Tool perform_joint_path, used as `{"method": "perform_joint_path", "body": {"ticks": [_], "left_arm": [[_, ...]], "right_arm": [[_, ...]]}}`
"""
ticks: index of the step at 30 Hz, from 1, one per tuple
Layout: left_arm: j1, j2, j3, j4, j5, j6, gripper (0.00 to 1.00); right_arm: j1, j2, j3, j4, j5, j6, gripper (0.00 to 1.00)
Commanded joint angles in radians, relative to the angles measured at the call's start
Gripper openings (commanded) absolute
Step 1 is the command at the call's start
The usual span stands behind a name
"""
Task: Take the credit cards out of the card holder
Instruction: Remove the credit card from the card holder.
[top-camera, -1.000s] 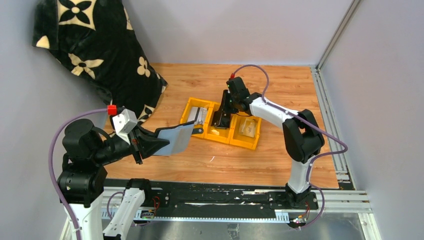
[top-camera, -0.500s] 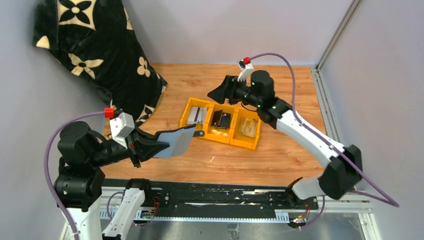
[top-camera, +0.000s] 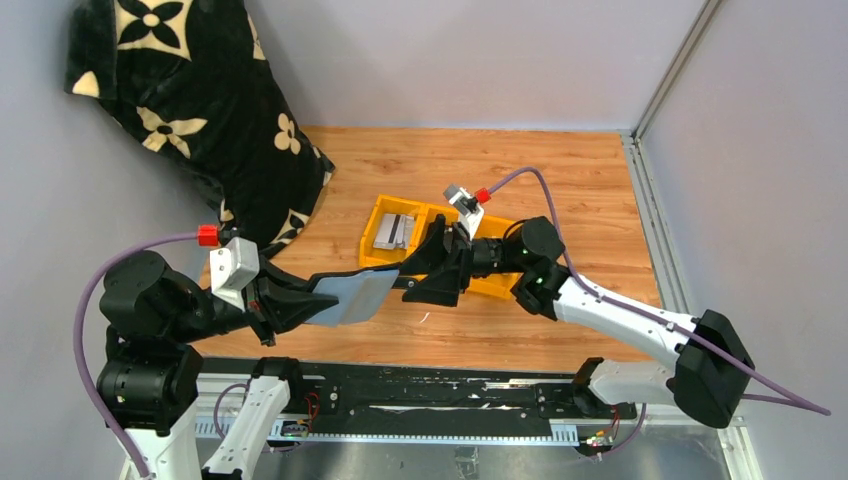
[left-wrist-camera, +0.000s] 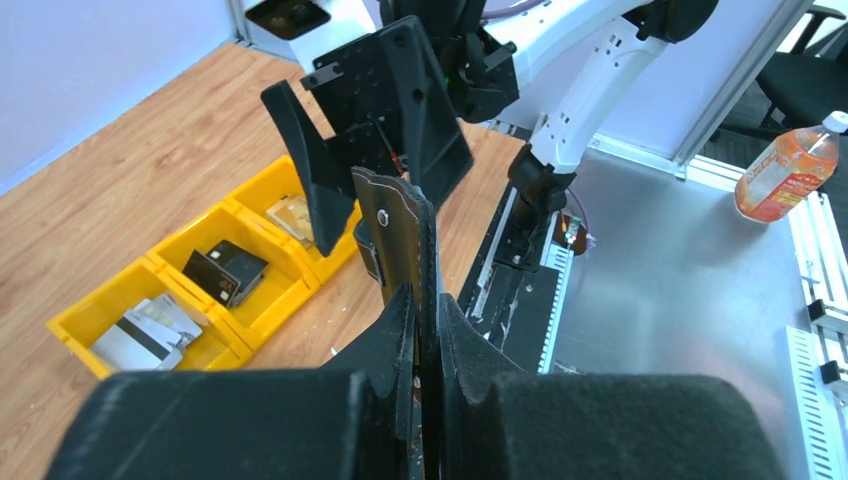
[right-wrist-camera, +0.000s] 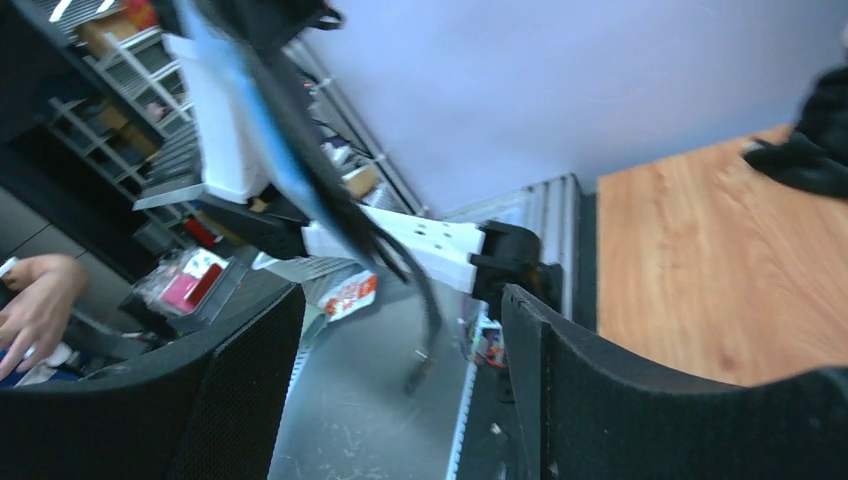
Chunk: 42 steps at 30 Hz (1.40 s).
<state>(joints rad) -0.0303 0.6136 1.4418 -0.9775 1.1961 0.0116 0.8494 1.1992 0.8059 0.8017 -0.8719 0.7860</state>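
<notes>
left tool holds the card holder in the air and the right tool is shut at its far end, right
No: the right tool is open, jaws spread at the far end of the card holder, as the left wrist view shows. The left tool does hold it.

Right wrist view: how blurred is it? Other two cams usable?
Right wrist: heavily smeared, card holder a streak beyond the open right claw; left wrist: card holder sharp, left claw up close looks soft; top external: sharp, evenly lit.
</notes>
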Motion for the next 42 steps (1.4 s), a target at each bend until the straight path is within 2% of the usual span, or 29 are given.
{"method": "perform_joint_path", "body": {"ticks": [1,7,8,11,15,17,25,33,36,42], "left_arm": [[-0.005,0.008,0.019,0.007,0.027,-0.007,0.00],[-0.004,0.005,0.017,0.008,0.031,-0.006,0.00],[-0.005,0.003,0.017,0.008,0.032,-0.006,0.00],[-0.004,-0.004,0.016,0.008,0.025,-0.006,0.00],[-0.004,-0.013,0.006,0.008,-0.008,-0.003,0.00],[-0.003,-0.018,-0.001,0.008,-0.049,0.011,0.00],[-0.005,-0.054,-0.044,0.005,-0.236,0.119,0.00],[-0.005,-0.063,-0.059,0.005,-0.179,0.120,0.00],[-0.004,-0.058,-0.041,0.005,-0.158,0.108,0.00],[-0.004,-0.038,0.015,0.063,-0.147,0.015,0.00]], "right_arm": [[0.088,-0.034,0.000,0.310,-0.024,0.064,0.77],[0.199,-0.055,0.054,0.131,0.136,-0.163,0.78],[0.210,-0.059,0.060,0.102,0.162,-0.191,0.75],[0.252,-0.078,0.096,-0.026,0.242,-0.282,0.53],[0.333,-0.110,0.125,-0.216,0.414,-0.411,0.07],[0.363,-0.124,0.120,-0.230,0.449,-0.439,0.01],[0.464,-0.120,0.173,-0.273,0.483,-0.526,0.00],[0.493,-0.059,0.259,-0.284,0.472,-0.514,0.01],[0.492,-0.061,0.258,-0.312,0.502,-0.506,0.17],[0.491,-0.098,0.209,-0.372,0.558,-0.491,0.35]]}}
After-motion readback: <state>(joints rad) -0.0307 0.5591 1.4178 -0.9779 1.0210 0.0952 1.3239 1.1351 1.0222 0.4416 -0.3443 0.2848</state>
